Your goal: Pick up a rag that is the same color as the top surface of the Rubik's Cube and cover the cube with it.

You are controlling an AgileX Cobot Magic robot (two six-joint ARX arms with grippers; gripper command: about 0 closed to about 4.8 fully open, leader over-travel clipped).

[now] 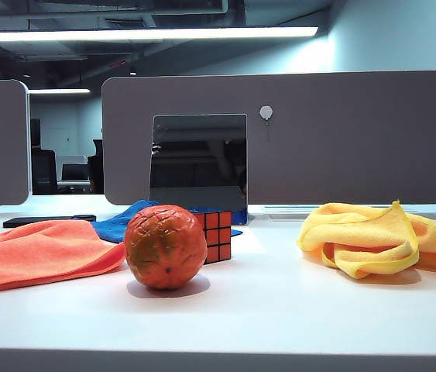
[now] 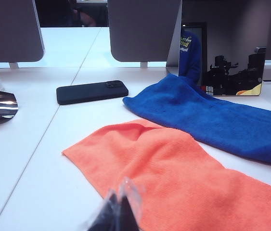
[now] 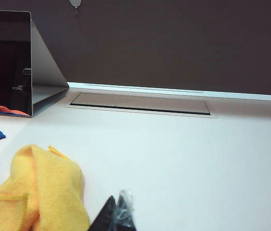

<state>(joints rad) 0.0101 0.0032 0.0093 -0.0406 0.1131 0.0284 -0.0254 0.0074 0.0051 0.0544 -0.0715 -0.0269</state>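
1. Deep blue and fuzzy, the rag (image 2: pixel 207 113) lies flat on the white table (image 1: pixel 279 310), just behind the orange cloth (image 2: pixel 183 178) and in front of the small mirror (image 1: pixel 199 167).
2. The cube (image 1: pixel 215 235) sits just behind and beside the orange ball (image 1: pixel 165 246), showing an orange-red face toward the exterior camera. Its top face can't be read from here.
3. Left gripper (image 2: pixel 118 211) hovers above the near edge of the table, fingertips pinched together, holding nothing, the orange cloth right in front of it.
4. Right gripper (image 3: pixel 118 214) is raised over the near right side by the yellow cloth (image 3: pixel 39 192); its tips look together and empty too.
5. Neither arm shows in the exterior view, so my read is nothing has started.
6. The job falls to the left arm, which is nearest the blue rag.
7. Doing it well: spread the fingers first, pass over the orange cloth without snagging it, and pinch the blue rag near an edge so it hangs open.
8. Watch the black phone (image 2: pixel 92 91) and the ball, since a dragged rag could nudge either.
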